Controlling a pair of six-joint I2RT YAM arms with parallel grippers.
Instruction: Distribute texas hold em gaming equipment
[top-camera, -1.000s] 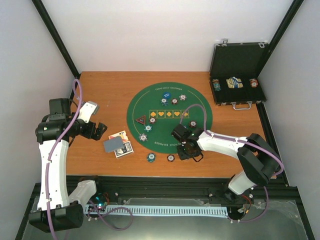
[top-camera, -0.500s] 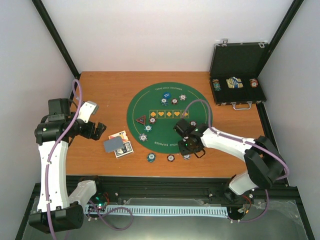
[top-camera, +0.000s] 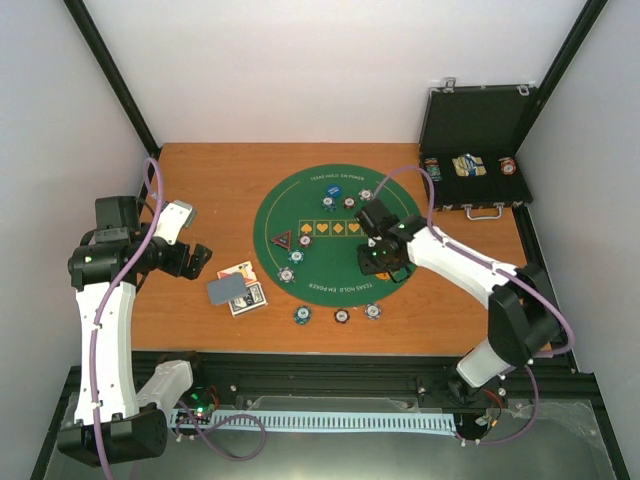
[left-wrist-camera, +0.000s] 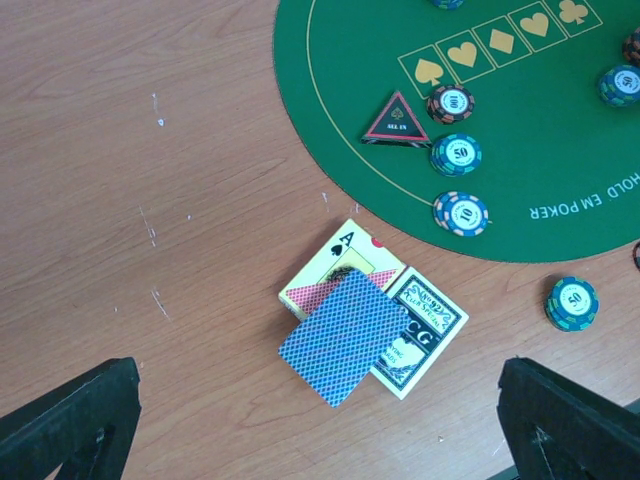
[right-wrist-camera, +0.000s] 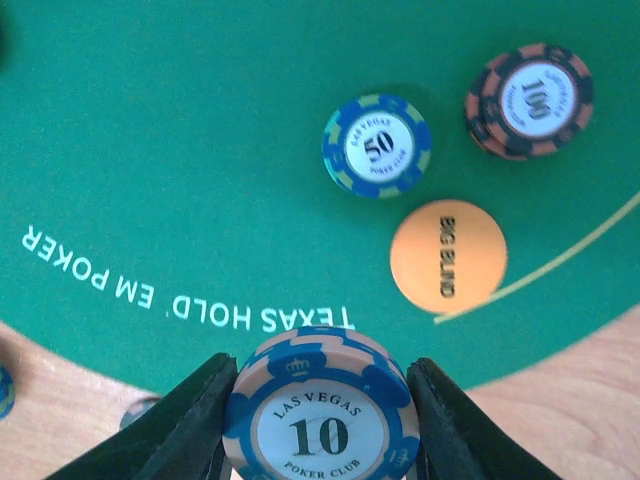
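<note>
From above, we see a round green mat (top-camera: 272, 215) on a wooden counter (top-camera: 210, 180). The right claw (top-camera: 384, 262) hangs over the mat's 4 o'clock sector; from here we cannot tell its grip. The left claw (top-camera: 207, 259) hovers over bare wood at the mat's 9 o'clock. The playing cards (top-camera: 238, 289) lie just beside it, at its 4 o'clock. Three loose chips (top-camera: 342, 316) sit in a row on the counter at the mat's 6 o'clock. A black case (top-camera: 475, 120) stands open at 2 o'clock.

In the left wrist view, that claw's fingers (left-wrist-camera: 70, 425) are spread wide with nothing between them. The cards lie at 12 o'clock from the claw. We count three, overlapped: a blue-backed card (left-wrist-camera: 343, 336) on top, an ace of spades (left-wrist-camera: 345, 255) and an ornately printed card (left-wrist-camera: 425, 325). One triangle marker (left-wrist-camera: 397, 120) reading ALL IN rests near the mat's edge. Three chips run from its 3 o'clock toward its 5 o'clock: a 100 chip (left-wrist-camera: 450, 103), a 50 chip (left-wrist-camera: 456, 154) and a 10 chip (left-wrist-camera: 461, 213). One off-mat chip (left-wrist-camera: 573, 302) sits at the cards' 3 o'clock.

In the right wrist view, the claw pinches one held chip (right-wrist-camera: 320, 420) marked 10, its face toward us. On the mat at its 12 to 1 o'clock we count one blue chip (right-wrist-camera: 377, 145), one black-and-orange chip (right-wrist-camera: 528, 100) and one orange disc (right-wrist-camera: 448, 255) reading BIG BLIND.
</note>
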